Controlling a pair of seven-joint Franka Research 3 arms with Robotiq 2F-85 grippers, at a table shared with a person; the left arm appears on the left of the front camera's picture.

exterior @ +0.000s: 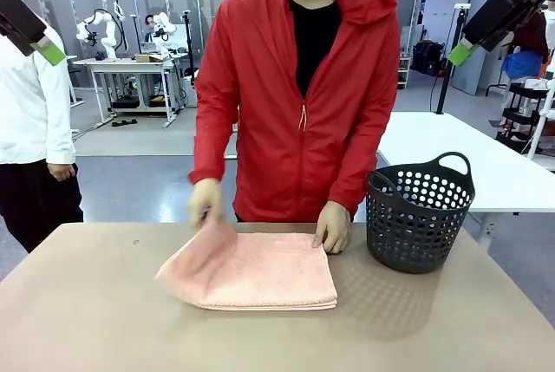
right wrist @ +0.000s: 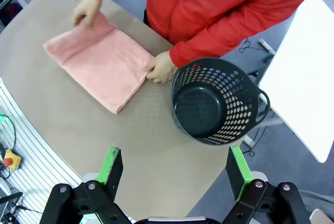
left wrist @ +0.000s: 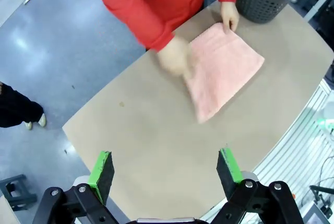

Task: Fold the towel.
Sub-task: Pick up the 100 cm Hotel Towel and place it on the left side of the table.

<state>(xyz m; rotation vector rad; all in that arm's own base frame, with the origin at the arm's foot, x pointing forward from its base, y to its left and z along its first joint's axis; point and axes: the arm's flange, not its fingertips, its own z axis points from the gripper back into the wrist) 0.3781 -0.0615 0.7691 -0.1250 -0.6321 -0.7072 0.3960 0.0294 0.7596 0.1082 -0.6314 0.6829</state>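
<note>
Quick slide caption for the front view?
Person's hands fold the pink towel on the table, beside a dark basket.

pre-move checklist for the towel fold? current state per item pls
1. Towel flat on the table: not ok, folded in layers but the corner on the robot's left is lifted.
2. Person's hands off the towel: not ok. One hand holds the raised corner, the other hand presses the opposite far corner.
3. Left gripper open and empty: ok, high above the table.
4. Right gripper open and empty: ok, also raised.
5. Basket apart from the towel: ok, upright, empty, beside it on the robot's right.
6. Fold finished: not yet.
</note>
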